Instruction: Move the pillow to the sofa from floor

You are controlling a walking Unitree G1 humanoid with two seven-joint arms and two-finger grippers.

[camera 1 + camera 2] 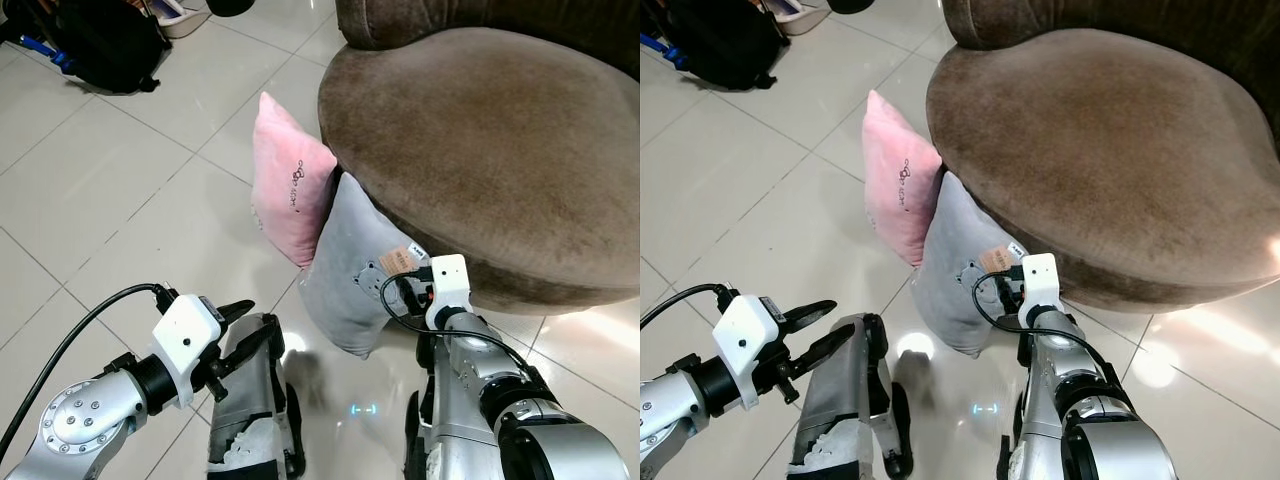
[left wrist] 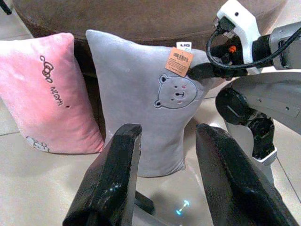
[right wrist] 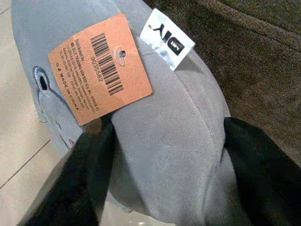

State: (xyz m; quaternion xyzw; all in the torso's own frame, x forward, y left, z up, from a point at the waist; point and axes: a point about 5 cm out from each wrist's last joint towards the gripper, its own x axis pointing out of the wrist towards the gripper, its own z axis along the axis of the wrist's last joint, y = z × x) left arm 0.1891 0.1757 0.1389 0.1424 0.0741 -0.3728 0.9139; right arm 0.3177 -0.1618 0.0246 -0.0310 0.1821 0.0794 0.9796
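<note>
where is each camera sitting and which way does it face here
Eye views: head, looking down at grey pillow, pink pillow, sofa; both arms show.
Left wrist: along the open left gripper toward both pillows; right arm shows.
Right wrist: right gripper fingers astride the grey pillow's corner by its orange tag.
All share the grey pillow.

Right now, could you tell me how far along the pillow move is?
Nothing is moved yet: the grey pillow stands on the floor against the sofa. The right gripper straddles its top corner, open. The left gripper waits open. Gripping, lifting and placing remain.
</note>
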